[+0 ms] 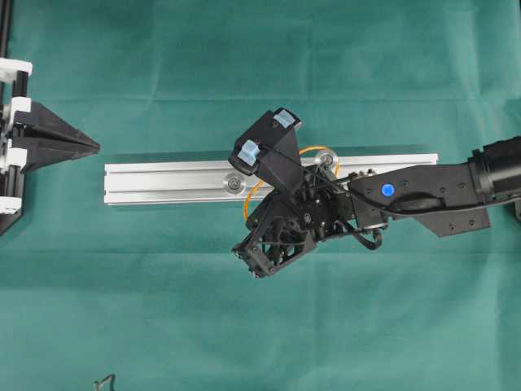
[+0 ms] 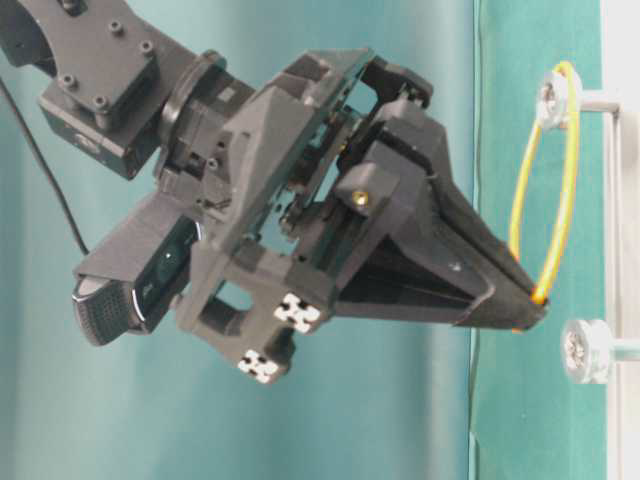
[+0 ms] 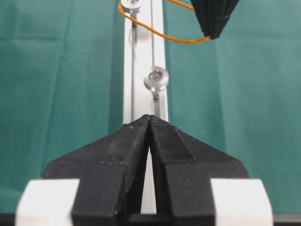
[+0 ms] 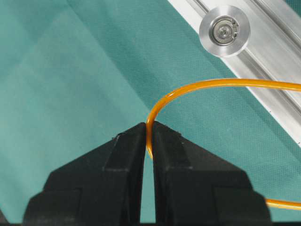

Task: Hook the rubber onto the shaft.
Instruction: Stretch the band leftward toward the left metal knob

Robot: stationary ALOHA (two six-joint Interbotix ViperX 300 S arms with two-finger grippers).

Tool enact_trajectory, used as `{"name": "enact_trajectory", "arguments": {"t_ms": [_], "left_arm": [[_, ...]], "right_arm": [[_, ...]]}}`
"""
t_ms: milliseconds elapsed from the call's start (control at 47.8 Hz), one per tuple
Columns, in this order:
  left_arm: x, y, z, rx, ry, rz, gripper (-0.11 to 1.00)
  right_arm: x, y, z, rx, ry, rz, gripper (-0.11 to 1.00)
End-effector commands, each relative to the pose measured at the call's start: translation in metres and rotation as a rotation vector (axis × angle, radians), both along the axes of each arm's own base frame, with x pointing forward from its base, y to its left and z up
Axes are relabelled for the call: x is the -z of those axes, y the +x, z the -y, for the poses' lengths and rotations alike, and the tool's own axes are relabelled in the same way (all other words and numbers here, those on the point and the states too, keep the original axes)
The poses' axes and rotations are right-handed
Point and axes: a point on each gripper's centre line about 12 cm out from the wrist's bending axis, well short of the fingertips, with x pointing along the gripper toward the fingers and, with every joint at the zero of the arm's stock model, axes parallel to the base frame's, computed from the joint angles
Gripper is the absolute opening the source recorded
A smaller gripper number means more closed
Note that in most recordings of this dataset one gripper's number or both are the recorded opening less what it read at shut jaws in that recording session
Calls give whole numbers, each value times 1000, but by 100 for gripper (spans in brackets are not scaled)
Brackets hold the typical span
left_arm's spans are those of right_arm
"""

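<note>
1. Overhead view: a silver rail (image 1: 163,181) is laid across the green counter (image 1: 244,326), with one pulley shaft (image 1: 234,184) seen left of centre and another (image 1: 328,161) partly hidden at about 2 o'clock from it. The right gripper (image 1: 248,218) is held over the rail's middle, reached in from 3 o'clock. The orange rubber (image 1: 313,150) is seen looped round the right-hand shaft and run down toward 7 o'clock under the gripper. The left gripper (image 1: 96,147) is parked at the 9 o'clock edge, apart from the rail.

2. Table-level view: the rubber (image 2: 562,190) is hooked over the upper shaft (image 2: 553,100) and stretched to the right gripper (image 2: 535,305), where it is pinched at the tips. The lower shaft (image 2: 585,350) is left bare, just beside the tips at 4 o'clock.

3. Left wrist view: the left gripper (image 3: 150,118) is seen clenched with nothing in it, pointed along the rail (image 3: 143,56). The near shaft (image 3: 156,78) is bare; the rubber (image 3: 160,34) is seen at 12 o'clock, round the far shaft (image 3: 131,4).

4. Right wrist view: the right gripper (image 4: 149,129) is clamped on the rubber (image 4: 211,84), which arcs away toward 3 o'clock. A bare shaft (image 4: 225,31) is seen at 1 o'clock on the rail (image 4: 277,42).
</note>
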Motion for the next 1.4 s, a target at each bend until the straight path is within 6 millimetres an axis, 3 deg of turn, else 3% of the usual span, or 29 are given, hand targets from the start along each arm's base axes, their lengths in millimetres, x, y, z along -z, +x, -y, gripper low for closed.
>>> {"name": "enact_trajectory", "arguments": {"t_ms": [0,816,1381], "left_arm": [[-13,3,0,-1,5,31,0],[-15,3,0,-1,3,37,0],[-15,3,0,-1,3,37,0]], "right_arm": [[-19,8,3,18,17,57,7],[-11,36,38,164,33,69,7],[-2,40,44,216,62,71,7]]}}
